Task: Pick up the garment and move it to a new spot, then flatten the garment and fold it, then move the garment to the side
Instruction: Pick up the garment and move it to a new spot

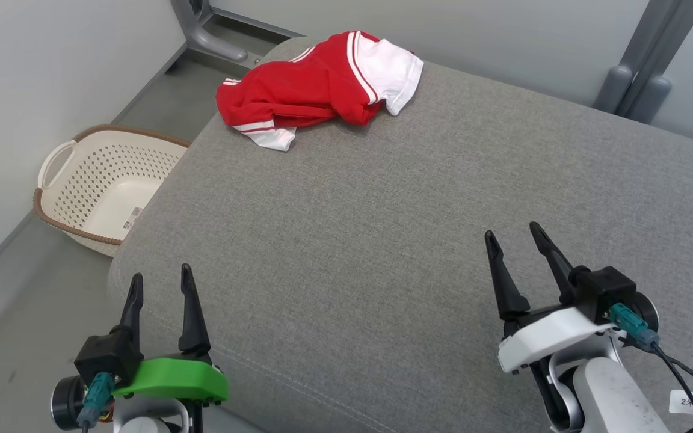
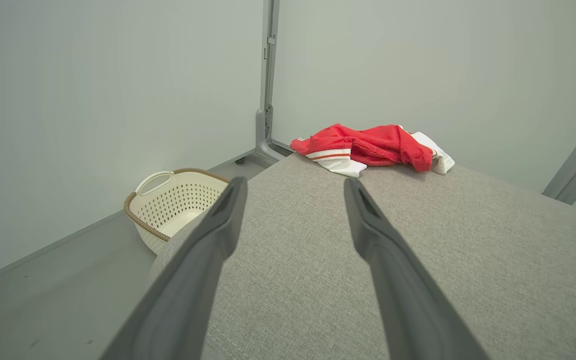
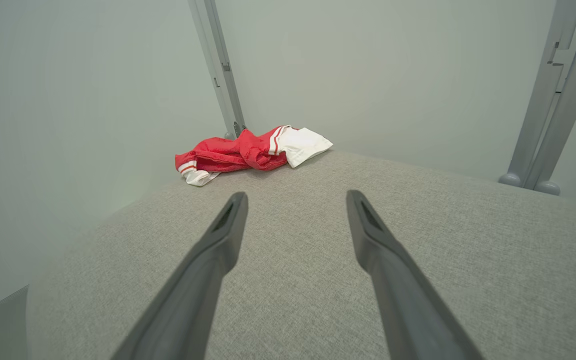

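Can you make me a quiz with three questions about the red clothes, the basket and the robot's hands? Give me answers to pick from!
1. Where is the garment?
A. in the basket
B. on the far left corner of the grey cushion
C. on the floor

2. What colours is the garment?
A. red and white
B. blue and yellow
C. all green

3. How are the left gripper and the right gripper?
A. both open and empty
B. both shut on the garment
C. one is holding the basket

Answers:
1 B: it lies crumpled on the cushion's far corner, and the basket sits on the floor beside the cushion.
2 A: red cloth with white panels and stripes.
3 A: each gripper's fingers stand apart over the near part of the cushion, far from the garment.
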Controlling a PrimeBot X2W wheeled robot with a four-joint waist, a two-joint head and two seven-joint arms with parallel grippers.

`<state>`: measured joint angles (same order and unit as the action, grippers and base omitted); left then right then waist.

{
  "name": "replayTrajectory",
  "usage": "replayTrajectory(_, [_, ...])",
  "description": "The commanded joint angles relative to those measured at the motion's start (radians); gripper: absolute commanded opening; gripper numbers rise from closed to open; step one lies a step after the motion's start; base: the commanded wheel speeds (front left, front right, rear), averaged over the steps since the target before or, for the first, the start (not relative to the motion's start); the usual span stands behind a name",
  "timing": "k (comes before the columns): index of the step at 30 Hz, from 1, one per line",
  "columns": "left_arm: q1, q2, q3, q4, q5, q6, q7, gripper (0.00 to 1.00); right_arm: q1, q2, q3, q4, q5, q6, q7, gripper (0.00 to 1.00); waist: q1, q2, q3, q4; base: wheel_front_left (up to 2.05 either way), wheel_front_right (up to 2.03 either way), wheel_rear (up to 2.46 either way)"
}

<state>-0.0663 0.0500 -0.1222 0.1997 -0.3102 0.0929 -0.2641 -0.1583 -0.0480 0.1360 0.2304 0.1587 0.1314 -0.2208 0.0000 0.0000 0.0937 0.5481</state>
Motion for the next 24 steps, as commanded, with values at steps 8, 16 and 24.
replayTrajectory(8, [-0.184,0.061,0.053,0.007,0.045,-0.047,0.000,1.00,-0.038,-0.004,-0.073,-0.088,-0.074,-0.001,0.028,1.00,0.0000,0.0000,0.107,-0.046,0.00,0.00,0.00])
replayTrajectory(16, [-0.593,0.245,0.082,0.014,0.089,-0.112,0.095,1.00,-0.113,-0.005,-0.095,-0.213,-0.158,-0.001,0.098,1.00,0.0000,0.0000,0.266,-0.221,0.00,0.00,0.00])
replayTrajectory(24, [-0.978,0.319,0.084,0.265,0.007,-0.178,0.363,1.00,-0.161,-0.012,-0.112,-0.336,-0.203,-0.001,0.151,1.00,0.0000,0.0000,0.418,-0.392,0.00,0.00,0.00])
